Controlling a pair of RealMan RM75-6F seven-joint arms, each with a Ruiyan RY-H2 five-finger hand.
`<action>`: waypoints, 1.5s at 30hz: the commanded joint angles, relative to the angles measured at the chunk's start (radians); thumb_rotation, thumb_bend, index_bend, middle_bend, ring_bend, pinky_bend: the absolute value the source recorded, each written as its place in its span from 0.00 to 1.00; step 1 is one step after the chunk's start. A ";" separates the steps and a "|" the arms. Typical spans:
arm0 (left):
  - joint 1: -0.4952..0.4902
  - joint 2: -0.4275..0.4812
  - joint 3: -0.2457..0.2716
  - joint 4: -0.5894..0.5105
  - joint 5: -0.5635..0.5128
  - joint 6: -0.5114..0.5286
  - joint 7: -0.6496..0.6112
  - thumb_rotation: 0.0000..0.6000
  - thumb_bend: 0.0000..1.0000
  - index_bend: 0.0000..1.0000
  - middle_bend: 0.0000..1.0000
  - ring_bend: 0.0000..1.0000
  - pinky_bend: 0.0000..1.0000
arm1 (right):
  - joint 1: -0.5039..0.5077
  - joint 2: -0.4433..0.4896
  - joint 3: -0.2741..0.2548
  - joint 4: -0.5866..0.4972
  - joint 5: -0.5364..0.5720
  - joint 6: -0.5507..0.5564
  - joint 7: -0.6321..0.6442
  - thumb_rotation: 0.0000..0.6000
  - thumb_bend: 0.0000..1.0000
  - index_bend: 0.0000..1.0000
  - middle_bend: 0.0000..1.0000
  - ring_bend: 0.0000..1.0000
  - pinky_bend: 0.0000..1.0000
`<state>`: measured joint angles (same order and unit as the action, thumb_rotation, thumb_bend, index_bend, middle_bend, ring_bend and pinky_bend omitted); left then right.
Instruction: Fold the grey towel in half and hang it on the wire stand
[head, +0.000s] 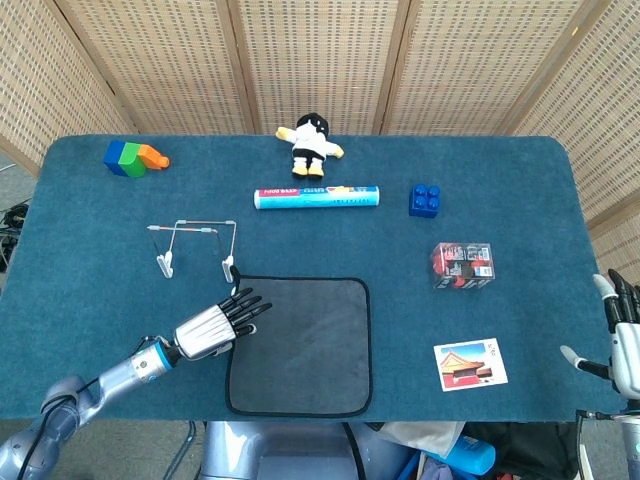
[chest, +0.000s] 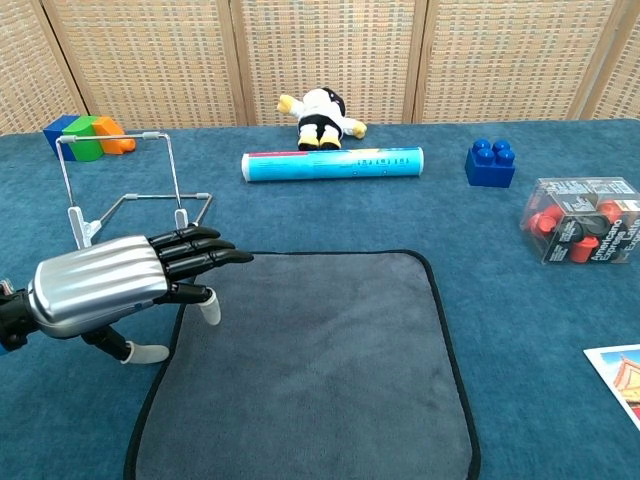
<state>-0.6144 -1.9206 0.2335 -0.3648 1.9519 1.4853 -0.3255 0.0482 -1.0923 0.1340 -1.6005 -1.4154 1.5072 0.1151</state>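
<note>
So the towel (head: 300, 345) lies flat near the table's (head: 90, 250) front edge, just in front of the stand (head: 195, 245). Left hand (head: 215, 325) hovers over its left border, fingers (chest: 205, 250) spread and holding nothing. Right hand (head: 625, 345) sits open at the far right edge, well apart, with a picture card and a clear box between.

Blue table (head: 90, 250) — wicker screens (head: 320, 60) behind
</note>
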 joint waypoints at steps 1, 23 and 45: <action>-0.002 -0.002 0.004 -0.001 -0.003 -0.006 0.003 1.00 0.25 0.38 0.00 0.00 0.00 | -0.001 0.001 0.000 0.001 -0.001 0.001 0.003 1.00 0.00 0.00 0.00 0.00 0.00; 0.004 0.006 0.040 0.042 -0.017 0.005 0.005 1.00 0.28 0.38 0.00 0.00 0.00 | 0.001 0.005 -0.001 0.000 0.002 -0.009 0.010 1.00 0.00 0.00 0.00 0.00 0.00; -0.002 -0.012 0.055 0.046 -0.029 0.001 0.024 1.00 0.43 0.39 0.00 0.00 0.00 | -0.001 0.011 -0.004 -0.002 -0.002 -0.008 0.023 1.00 0.00 0.00 0.00 0.00 0.00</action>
<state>-0.6167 -1.9328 0.2880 -0.3190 1.9236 1.4861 -0.3020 0.0471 -1.0816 0.1301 -1.6024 -1.4174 1.4987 0.1382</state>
